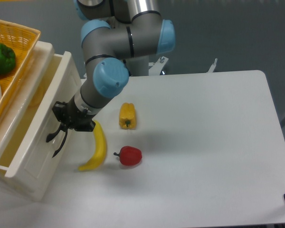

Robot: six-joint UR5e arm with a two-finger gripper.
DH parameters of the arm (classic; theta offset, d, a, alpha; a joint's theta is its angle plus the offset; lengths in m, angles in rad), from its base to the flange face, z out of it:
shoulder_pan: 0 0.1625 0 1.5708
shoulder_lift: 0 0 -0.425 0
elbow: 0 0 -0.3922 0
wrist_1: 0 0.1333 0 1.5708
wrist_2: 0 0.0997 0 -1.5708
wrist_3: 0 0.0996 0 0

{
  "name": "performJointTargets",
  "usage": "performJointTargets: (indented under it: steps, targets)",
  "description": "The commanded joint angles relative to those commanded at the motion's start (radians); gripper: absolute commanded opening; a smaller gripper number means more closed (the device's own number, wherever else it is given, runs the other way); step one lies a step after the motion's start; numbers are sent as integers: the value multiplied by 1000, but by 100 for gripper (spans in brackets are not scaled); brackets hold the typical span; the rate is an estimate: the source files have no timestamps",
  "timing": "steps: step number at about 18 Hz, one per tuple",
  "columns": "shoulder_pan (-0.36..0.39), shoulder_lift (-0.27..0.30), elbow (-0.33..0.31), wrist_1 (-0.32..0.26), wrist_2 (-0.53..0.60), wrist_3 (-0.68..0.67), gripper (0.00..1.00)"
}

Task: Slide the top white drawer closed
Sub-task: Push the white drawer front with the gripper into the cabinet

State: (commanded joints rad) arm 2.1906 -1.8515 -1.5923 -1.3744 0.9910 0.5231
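The top white drawer (36, 142) stands partly open at the left, its glossy front panel angled toward the table. Only a narrow strip of its inside shows. My gripper (62, 125) is pressed against that panel. The black fingers are closed.
A yellow wicker basket (20, 42) with a green pepper (1, 57) sits on the cabinet top. On the white table (204, 142) lie a banana (99, 151) just right of the gripper, a yellow pepper (127, 116) and a red pepper (129, 156).
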Motion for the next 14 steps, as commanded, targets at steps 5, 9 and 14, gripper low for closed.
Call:
performJointTargets:
  steps: [5,9,14]
  targets:
    - [-18,-2,0,0,0,-14,0]
    - [-25,-5,0,0,0,-18,0]
    - [-34,-5,2,2,0,-20,1]
